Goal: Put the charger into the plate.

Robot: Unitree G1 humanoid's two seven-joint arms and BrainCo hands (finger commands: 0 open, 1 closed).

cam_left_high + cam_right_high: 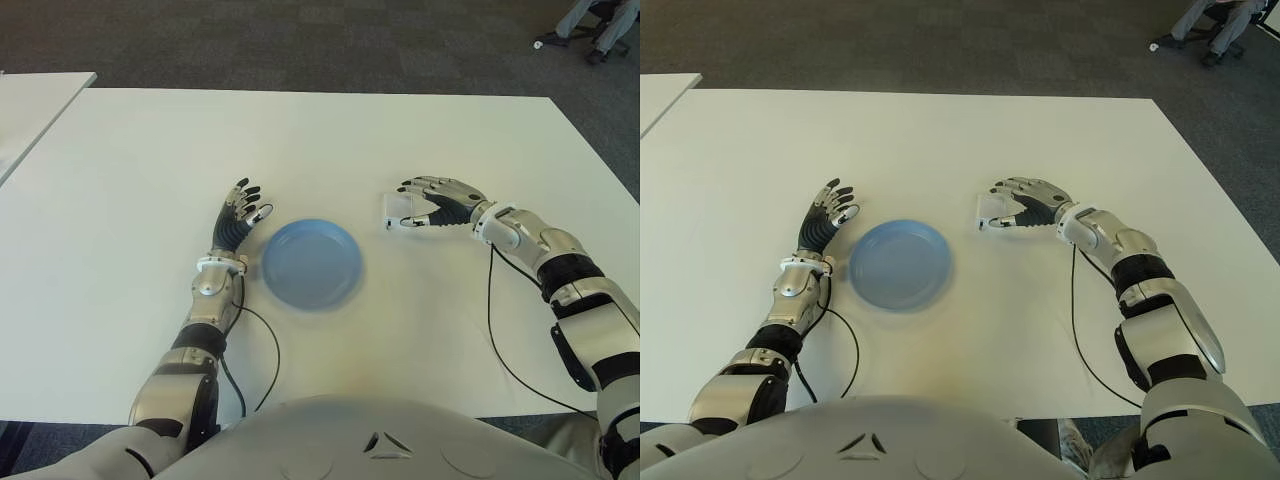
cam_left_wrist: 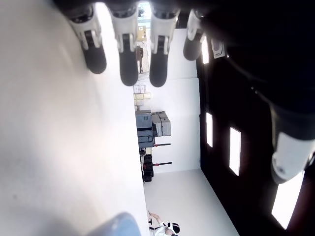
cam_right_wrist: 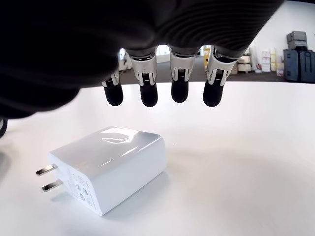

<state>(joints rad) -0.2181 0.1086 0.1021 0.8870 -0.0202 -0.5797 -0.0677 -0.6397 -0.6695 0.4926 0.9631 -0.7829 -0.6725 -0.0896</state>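
We begin at the left hand point(image 1: 238, 215); it shows just to the left of the plate point(image 1: 311, 264), fingers spread and holding nothing; we judge it idle, placed clear of the plate so the drop zone stays open. The plate lies flat on the white bench point(image 1: 300, 140), in front of the torso and between the two hands; nothing is in it, so the task is not yet done. To its right, apart from the rim, the charger point(image 3: 110, 167) lies on its broad face on the bench, prongs pointing away from the body of the block; this flat pose leaves its top and sides open to a grasp from above. The right hand point(image 1: 435, 203) hovers over the charger, fingers point(image 3: 179, 83) extended and apart above it, not closed on it; we read this as the approach before the grasp; the fingers must next descend and close around the block.
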